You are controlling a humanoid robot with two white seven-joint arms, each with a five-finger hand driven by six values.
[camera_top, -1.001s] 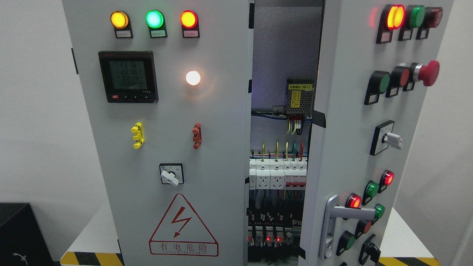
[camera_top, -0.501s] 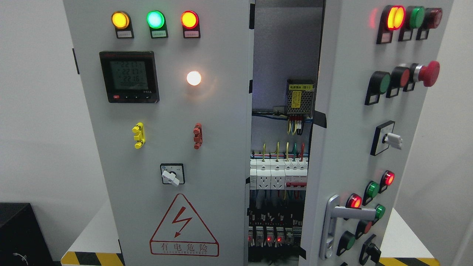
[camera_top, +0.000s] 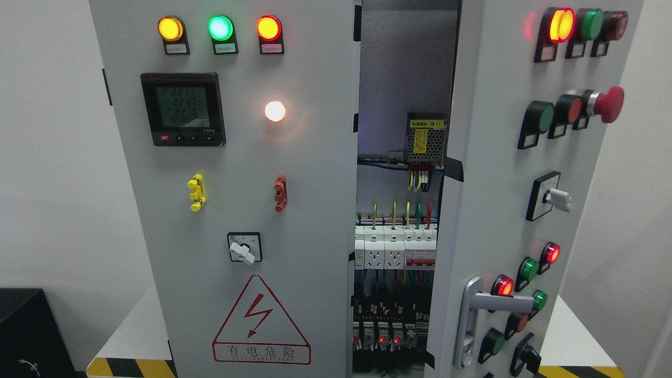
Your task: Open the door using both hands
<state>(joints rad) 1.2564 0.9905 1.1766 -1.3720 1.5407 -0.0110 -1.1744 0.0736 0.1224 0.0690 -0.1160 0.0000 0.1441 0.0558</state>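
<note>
A grey electrical cabinet fills the view. Its left door (camera_top: 315,220) carries three lit lamps, a digital meter (camera_top: 182,109), a white lamp, a rotary switch (camera_top: 243,248) and a red lightning warning triangle (camera_top: 261,321). Its right door (camera_top: 488,173) is swung partly outward toward me, with a silver lever handle (camera_top: 480,315) low on it and rows of red and green buttons. Between the two doors a gap shows the inside: a power supply (camera_top: 426,137), wiring and white breakers (camera_top: 395,248). Neither of my hands nor arms appears anywhere in the picture.
The cabinet stands on a white platform (camera_top: 131,331) edged with yellow and black hazard tape (camera_top: 128,367). A black box (camera_top: 29,331) sits at the lower left. White walls lie to both sides. A red mushroom stop button (camera_top: 609,104) juts out from the right door.
None of the doors or objects has moved; only the digits on the meter have changed slightly.
</note>
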